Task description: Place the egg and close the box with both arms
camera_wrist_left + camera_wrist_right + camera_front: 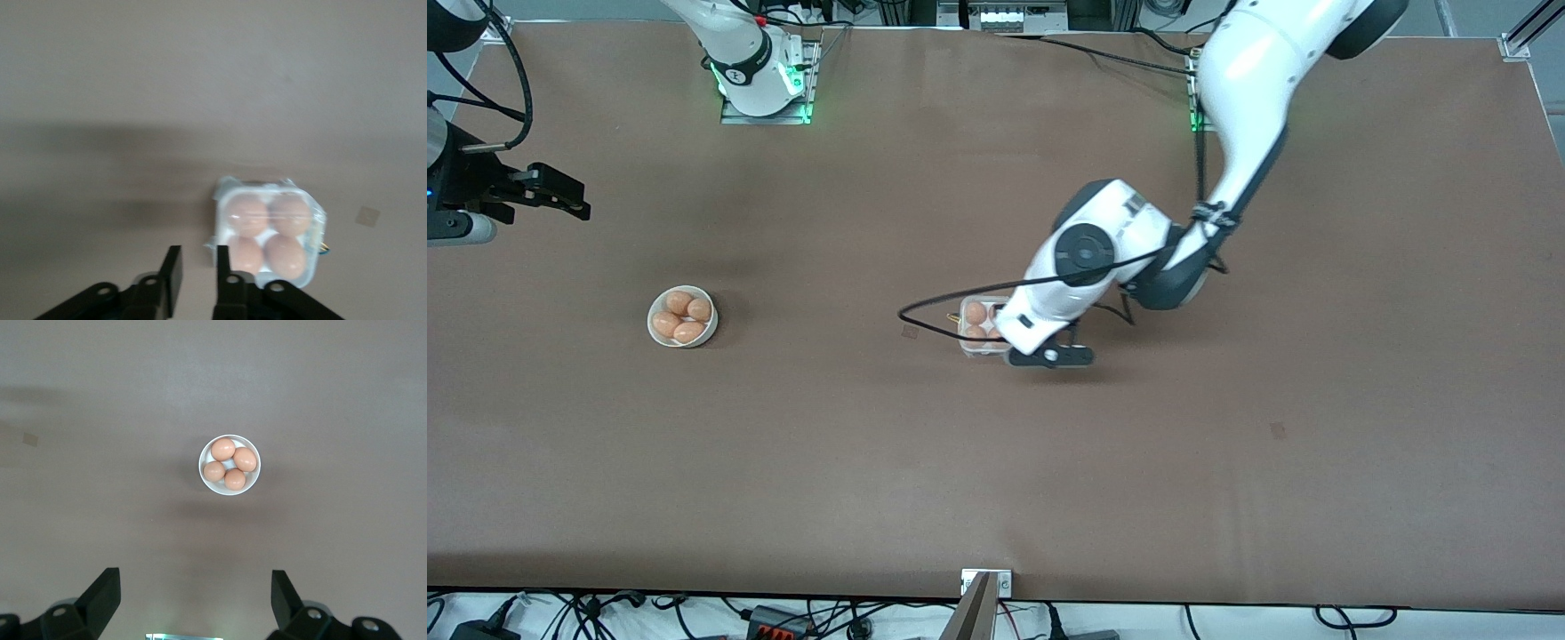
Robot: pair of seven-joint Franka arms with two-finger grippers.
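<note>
Left gripper (198,270): moves quickly, well above the table, beside the box, fingers slightly apart with only bare table showing in the narrow gap; it grasps nothing.
Box (270,230): sits on the table near the middle, just beside and partly under the left gripper; in the front view the left arm's wrist covers the part toward that arm's end of the table.
Box contents: all four cells look filled with orange-brown eggs; the egg (244,256) nearest the fingertips lies in its cell right beside one finger (223,267).
Lid: a clear film appears to lie over the eggs, but whether it is pressed fully home cannot be told.
Key relation: the box lies to one side of the gap between the fingers, not between them.
Box axis: roughly square, with no clear long axis; its sides run slightly askew to the line of the fingers.
Nearer arm: the left, by a wide margin.
Bowl (229,465): white, round, holding four more eggs, well apart from the box toward the right arm's end of the table.
Right gripper (193,593): waits high above the bowl, fingers spread wide and empty.
Judged stage: egg placed; the left arm is withdrawing.
</note>
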